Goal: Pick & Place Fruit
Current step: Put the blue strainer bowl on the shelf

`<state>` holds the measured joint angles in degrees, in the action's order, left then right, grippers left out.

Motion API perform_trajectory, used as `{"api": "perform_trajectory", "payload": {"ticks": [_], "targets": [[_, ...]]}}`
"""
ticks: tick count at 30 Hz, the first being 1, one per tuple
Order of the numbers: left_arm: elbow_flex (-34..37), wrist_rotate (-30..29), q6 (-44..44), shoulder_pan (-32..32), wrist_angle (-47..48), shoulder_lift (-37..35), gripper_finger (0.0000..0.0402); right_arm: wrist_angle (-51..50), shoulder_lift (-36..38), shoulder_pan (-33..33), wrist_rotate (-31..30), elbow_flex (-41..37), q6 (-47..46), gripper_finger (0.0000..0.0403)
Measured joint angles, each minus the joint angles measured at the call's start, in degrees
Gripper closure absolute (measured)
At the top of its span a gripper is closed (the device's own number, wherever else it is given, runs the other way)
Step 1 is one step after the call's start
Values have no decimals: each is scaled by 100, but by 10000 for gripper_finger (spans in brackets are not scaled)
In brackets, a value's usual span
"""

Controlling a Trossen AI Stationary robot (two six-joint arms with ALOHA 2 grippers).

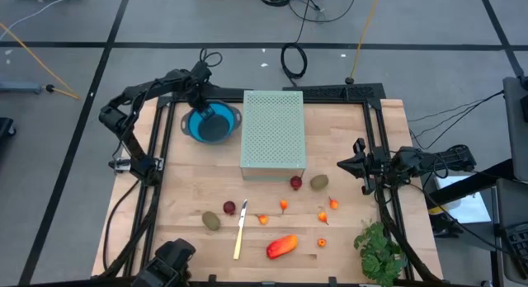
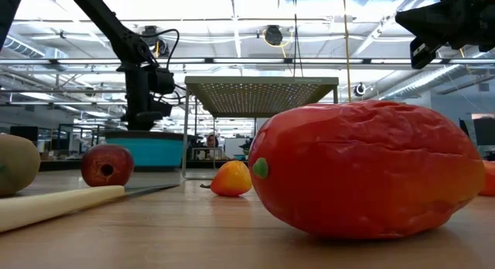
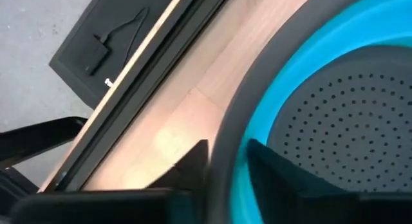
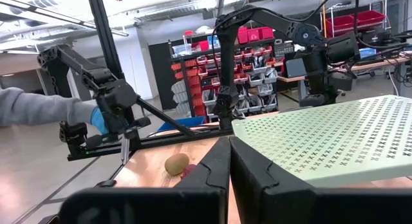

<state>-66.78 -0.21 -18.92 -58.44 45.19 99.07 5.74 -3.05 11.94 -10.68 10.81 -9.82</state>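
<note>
The fruit lies on the wooden table's near half: a red-orange oblong (image 1: 281, 247), two olive kiwi-like ovals (image 1: 212, 221) (image 1: 319, 182), dark red balls (image 1: 229, 208) (image 1: 295, 182) and several small orange bits such as (image 1: 283, 205). A blue colander (image 1: 213, 124) with a grey rim stands at the far left. My left gripper (image 1: 200, 101) points down at its far rim, closing over it. My right gripper (image 1: 355, 165) hangs shut above the table's right side, holding nothing. My left gripper straddles the colander's grey rim (image 3: 226, 147) at its far side, one finger (image 3: 193, 161) outside and one (image 3: 267, 165) inside against the blue wall. The fingers come from above, pointing down. The colander stands on the table.
A pale green perforated stand (image 1: 273, 130) stands next to the colander at the table's far middle. A pale-handled knife (image 1: 240, 229) lies among the fruit, and a leafy green bunch (image 1: 379, 250) at the near right. A person's grey sleeve (image 4: 38, 108) shows beyond the table.
</note>
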Motion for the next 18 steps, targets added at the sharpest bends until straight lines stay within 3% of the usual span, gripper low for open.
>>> {"api": "perform_trajectory", "payload": {"ticks": [5,11,18], "targets": [[-2,56,199,-87,73,-18,388,0,0,0,0,0,0,399],[-4,73,367,-143,230,-13,373,2,-1,1,2,0,0,399],[-7,72,419,-143,342,-37,390,2,0,0,21,0,-2,399]]}}
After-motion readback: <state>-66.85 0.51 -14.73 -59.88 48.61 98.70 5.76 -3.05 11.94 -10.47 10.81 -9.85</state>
